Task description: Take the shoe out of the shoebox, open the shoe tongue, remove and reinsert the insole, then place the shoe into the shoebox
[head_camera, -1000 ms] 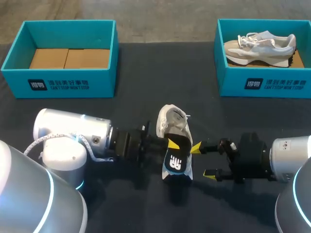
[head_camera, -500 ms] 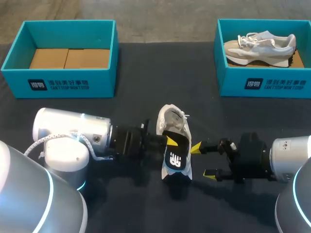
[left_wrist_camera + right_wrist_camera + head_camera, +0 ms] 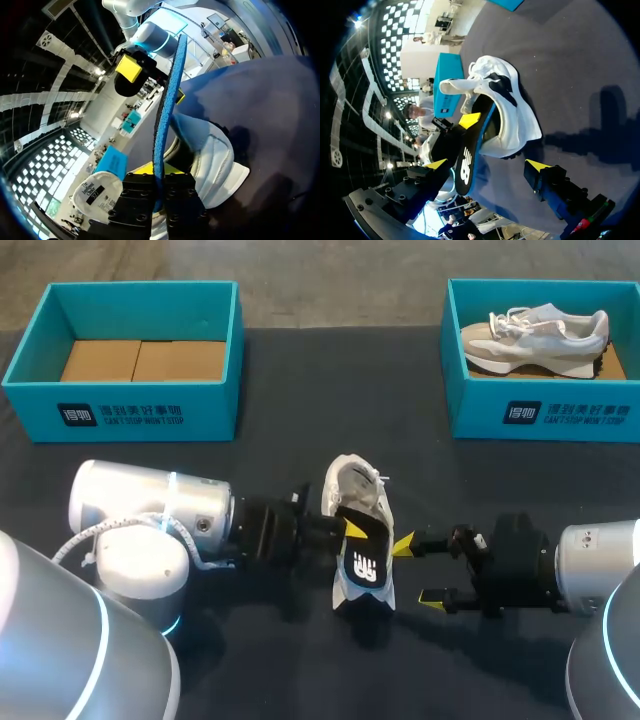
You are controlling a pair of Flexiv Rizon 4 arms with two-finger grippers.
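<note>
A white sneaker [image 3: 358,492] lies on the dark table between my two arms, its opening turned towards me. A black insole [image 3: 364,562] with a blue underside sticks out of that opening. My left gripper [image 3: 350,531] is shut on the insole's edge near the shoe. In the left wrist view the insole [image 3: 167,100] stands edge-on between the left gripper [image 3: 159,176] fingers, with the sneaker [image 3: 212,155] beside it. My right gripper [image 3: 418,570] is open just right of the insole and holds nothing. From the right wrist, the insole [image 3: 466,167] and sneaker [image 3: 507,107] lie ahead of the right gripper [image 3: 486,165].
A teal shoebox [image 3: 38,398] with a cardboard floor stands at the back left. A second teal shoebox [image 3: 455,350] at the back right holds another pale sneaker [image 3: 540,335]. Open dark tabletop lies between the boxes and the arms.
My left gripper has edged slightly right with the insole, and the insole has shifted a little against the shoe. The right arm has not moved.
</note>
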